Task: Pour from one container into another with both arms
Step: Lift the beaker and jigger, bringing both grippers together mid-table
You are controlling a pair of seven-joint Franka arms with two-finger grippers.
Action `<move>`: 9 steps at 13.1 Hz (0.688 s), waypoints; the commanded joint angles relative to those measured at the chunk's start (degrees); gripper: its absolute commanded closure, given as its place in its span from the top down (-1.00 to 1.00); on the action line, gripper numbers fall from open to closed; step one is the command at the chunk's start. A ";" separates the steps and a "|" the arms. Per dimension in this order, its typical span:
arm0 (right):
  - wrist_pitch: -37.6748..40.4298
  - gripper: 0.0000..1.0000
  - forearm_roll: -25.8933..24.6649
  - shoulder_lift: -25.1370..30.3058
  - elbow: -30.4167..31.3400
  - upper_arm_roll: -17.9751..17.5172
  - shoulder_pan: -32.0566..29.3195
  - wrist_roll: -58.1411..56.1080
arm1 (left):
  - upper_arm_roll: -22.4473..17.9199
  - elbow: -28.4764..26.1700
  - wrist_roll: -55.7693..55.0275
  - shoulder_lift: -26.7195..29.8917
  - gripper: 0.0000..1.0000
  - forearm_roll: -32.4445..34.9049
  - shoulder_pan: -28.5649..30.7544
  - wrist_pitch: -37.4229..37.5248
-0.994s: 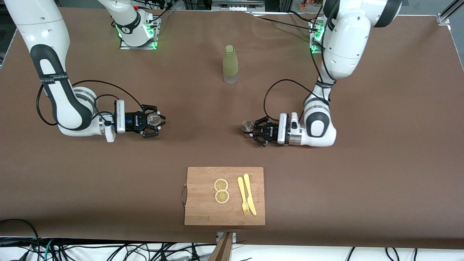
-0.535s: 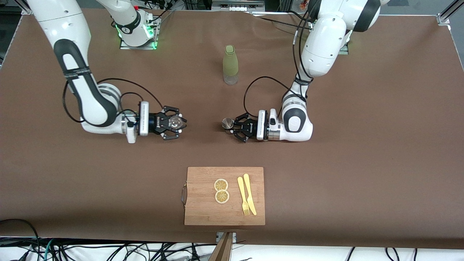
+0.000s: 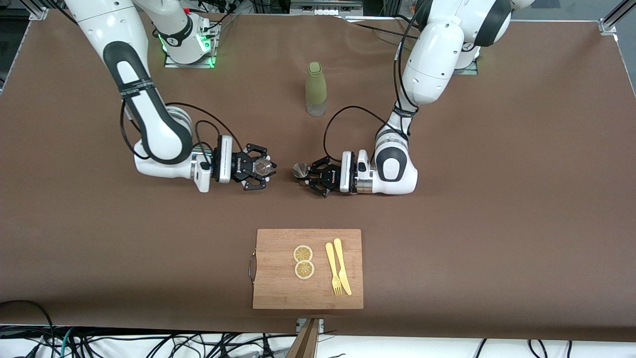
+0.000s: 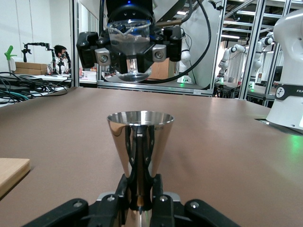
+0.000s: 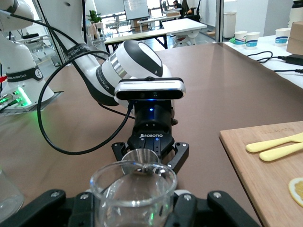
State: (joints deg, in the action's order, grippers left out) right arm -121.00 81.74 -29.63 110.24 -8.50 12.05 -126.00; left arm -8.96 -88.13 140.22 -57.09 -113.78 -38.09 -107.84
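Note:
My right gripper is shut on the small clear glass, which stands upright with its mouth up. My left gripper is shut on the narrow waist of the shiny steel jigger, also upright. Both hang low over the middle of the table, facing each other with a small gap between glass and jigger. The left wrist view shows the jigger close up and the glass farther off and higher. In the right wrist view the glass fills the foreground, with the jigger just past its rim.
A tall olive-green bottle stands farther from the front camera than the grippers. A wooden cutting board lies near the front edge, carrying two lemon slices and a yellow knife and fork.
Both arms have swung in toward the table's middle. The glass and the jigger have come close together, each still held.

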 commanded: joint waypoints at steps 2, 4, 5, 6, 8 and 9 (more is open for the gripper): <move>-1.08 -0.55 1.31 1.33 0.42 0.06 1.74 0.93 | -0.53 4.71 -0.03 -2.49 -1.00 -4.15 -1.90 -1.23; -2.30 -0.55 1.31 1.33 0.24 -0.02 2.89 1.02 | -0.53 5.77 -0.03 -3.02 -1.00 -4.52 -2.17 -1.32; -3.01 -0.55 1.40 1.59 0.24 -0.03 3.50 1.02 | -0.53 5.78 0.06 -3.02 -1.00 -4.95 -2.25 -1.67; -3.54 -0.55 1.40 1.86 0.24 -0.03 3.68 1.02 | -0.53 5.86 0.23 -3.11 -1.00 -5.56 -2.69 -2.02; -4.50 -0.55 0.09 3.35 0.42 -0.11 3.68 3.55 | -0.53 5.86 0.23 -3.11 -1.00 -5.66 -2.78 -2.11; -5.29 -0.55 -0.61 3.79 0.51 -0.29 3.68 4.09 | -0.53 5.78 0.23 -3.11 -1.00 -5.66 -2.78 -2.02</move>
State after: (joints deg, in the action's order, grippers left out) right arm -124.62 81.88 -28.33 110.02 -8.57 15.47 -124.43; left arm -8.95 -84.10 140.21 -59.10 -117.26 -40.08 -109.28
